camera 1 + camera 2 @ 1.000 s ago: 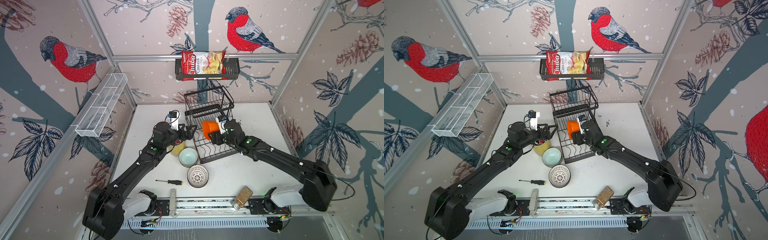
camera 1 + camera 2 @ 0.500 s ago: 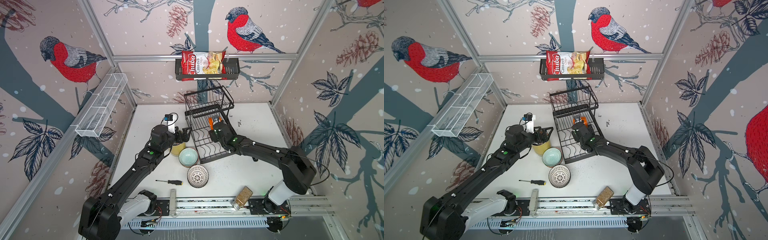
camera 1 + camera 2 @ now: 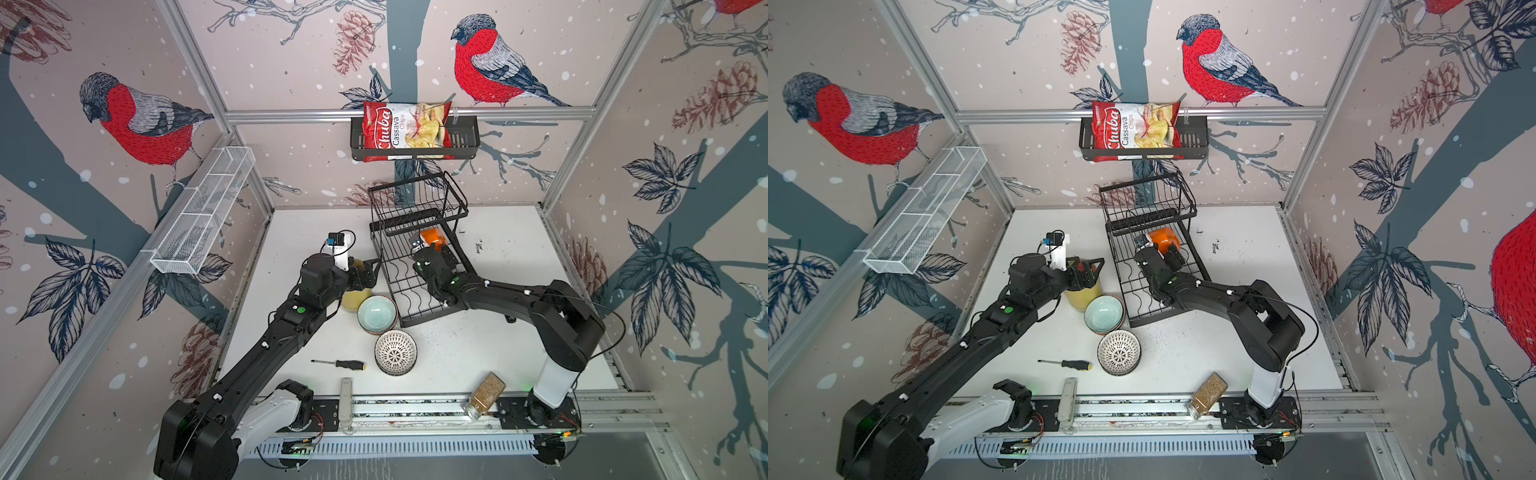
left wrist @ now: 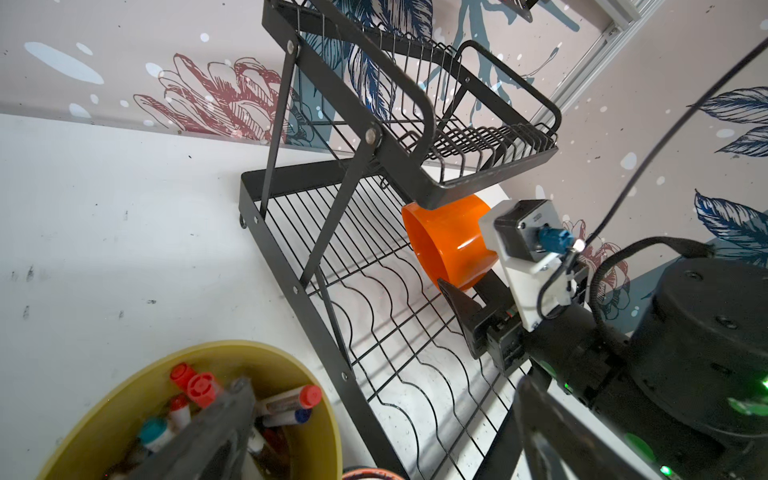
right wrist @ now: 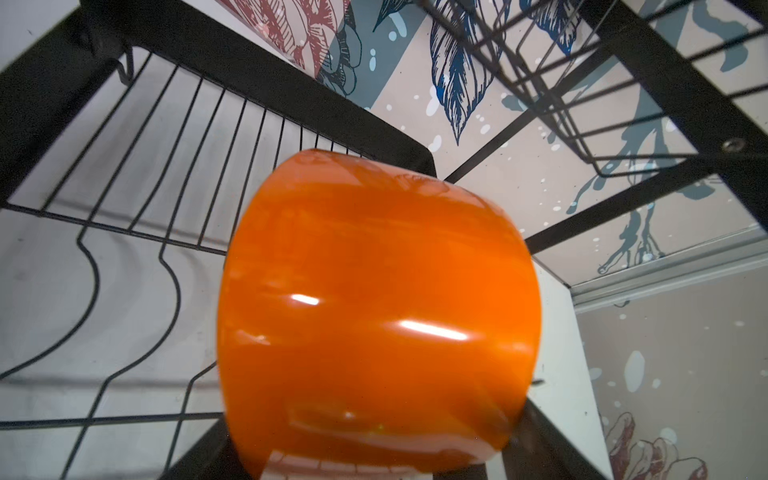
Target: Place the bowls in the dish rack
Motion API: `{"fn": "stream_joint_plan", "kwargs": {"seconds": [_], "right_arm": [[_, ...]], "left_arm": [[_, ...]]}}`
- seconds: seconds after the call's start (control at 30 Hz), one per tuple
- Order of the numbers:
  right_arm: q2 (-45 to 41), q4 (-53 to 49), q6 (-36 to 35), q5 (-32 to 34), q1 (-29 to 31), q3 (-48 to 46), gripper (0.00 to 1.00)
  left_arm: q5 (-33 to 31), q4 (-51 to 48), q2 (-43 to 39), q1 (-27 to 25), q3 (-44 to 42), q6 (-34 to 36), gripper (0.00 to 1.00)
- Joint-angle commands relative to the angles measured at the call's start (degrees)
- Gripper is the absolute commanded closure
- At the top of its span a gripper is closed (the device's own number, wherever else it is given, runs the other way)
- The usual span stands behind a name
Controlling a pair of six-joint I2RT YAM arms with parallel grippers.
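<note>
while the right gripper grips the orange bowl wide-jawed, tipped on its side just ahead of it over the dish rack's lower tray beneath the upper basket, the left gripper hangs open, empty, beside the rack.
</note>
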Motion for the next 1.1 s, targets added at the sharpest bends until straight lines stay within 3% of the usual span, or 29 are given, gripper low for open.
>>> {"fn": "stream_joint_plan", "kwargs": {"seconds": [0.0,0.87,1.07], "right_arm": [[1.4,5.2,-5.4,4.0,0.3,0.4,0.38],[16.8,31.5,-31.6,5.2,0.9,2.7,0.36],[20.1,33.8,-34.6,4.3,0.1,4.8,0.35]], "left_arm": [[-0.9,1.1,0.0,0.0,-0.2,-0.1,0.04],[-0.7,0.4,1.4,0.0,0.3,-1.2,0.04],[-1.0,0.2,1.1,0.0,-0.1,-1.1,0.04]]}}
